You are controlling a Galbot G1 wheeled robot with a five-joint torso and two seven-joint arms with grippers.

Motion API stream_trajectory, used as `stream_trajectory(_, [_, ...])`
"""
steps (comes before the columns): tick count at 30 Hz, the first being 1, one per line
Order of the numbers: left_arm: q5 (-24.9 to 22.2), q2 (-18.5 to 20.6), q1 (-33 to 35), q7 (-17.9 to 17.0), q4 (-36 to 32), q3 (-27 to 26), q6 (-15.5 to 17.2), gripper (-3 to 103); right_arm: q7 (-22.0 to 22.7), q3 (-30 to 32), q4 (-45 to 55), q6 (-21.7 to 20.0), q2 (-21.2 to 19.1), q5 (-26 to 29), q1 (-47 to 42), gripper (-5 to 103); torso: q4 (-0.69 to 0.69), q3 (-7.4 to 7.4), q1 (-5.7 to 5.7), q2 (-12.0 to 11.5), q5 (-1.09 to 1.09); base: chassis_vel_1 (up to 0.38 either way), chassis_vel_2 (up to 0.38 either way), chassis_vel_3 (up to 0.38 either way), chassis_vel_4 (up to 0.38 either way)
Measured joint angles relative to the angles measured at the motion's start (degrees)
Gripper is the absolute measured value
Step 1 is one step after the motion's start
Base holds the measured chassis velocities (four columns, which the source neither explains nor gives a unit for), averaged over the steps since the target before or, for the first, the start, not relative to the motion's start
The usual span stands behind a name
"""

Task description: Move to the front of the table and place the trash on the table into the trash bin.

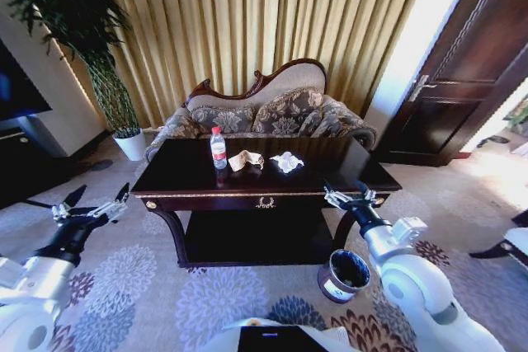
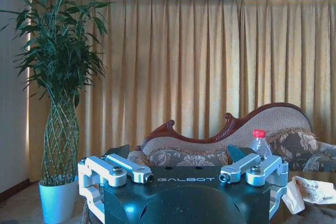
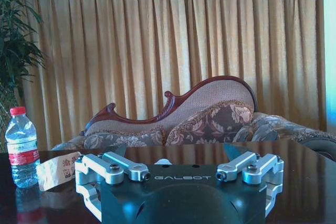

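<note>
On the table (image 1: 181, 177), bottle (image 1: 218, 148), paper wad (image 1: 246, 160) and tissue (image 1: 286, 161) lie untouched; right wrist view hides the tissue behind its right gripper (image 3: 184, 174) (jaws spread). Left gripper (image 1: 92, 204) released too; trash bin (image 1: 345, 275) in full view beside the right arm.

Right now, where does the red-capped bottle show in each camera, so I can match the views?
Head view: the bottle stands upright on the table, at the robot's left end of the trash row, beside the tan paper wad.
Left wrist view: bottle pokes up behind the left gripper.
Right wrist view: bottle beside the wad.
Shared landmark: the sofa behind.
</note>
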Motion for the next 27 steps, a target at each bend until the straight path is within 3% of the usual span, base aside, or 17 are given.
stream_trajectory(22, [-0.7,0.4,-0.2,-0.5,0.1,0.3,-0.4,100,0.3,-0.3,-0.1,-0.2,-0.9,0.7,0.4,100,0.0,0.0,-0.02,0.0,0.0,0.0,0.0,0.0,0.0])
stream_trajectory(25, [-0.6,0.1,0.0,-0.5,0.1,0.4,-0.4,100,0.4,-2.9,-3.4,-1.8,-5.1,5.1,6.6,100,-0.01,0.0,-0.02,0.0,0.0,0.0,0.0,0.0,0.0])
stream_trajectory(27, [-0.6,-0.1,0.1,-0.5,0.1,0.4,-0.4,100,0.4,-3.6,-4.1,-2.0,-5.8,5.8,7.8,100,-0.01,0.0,-0.01,0.0,0.0,0.0,0.0,0.0,0.0])
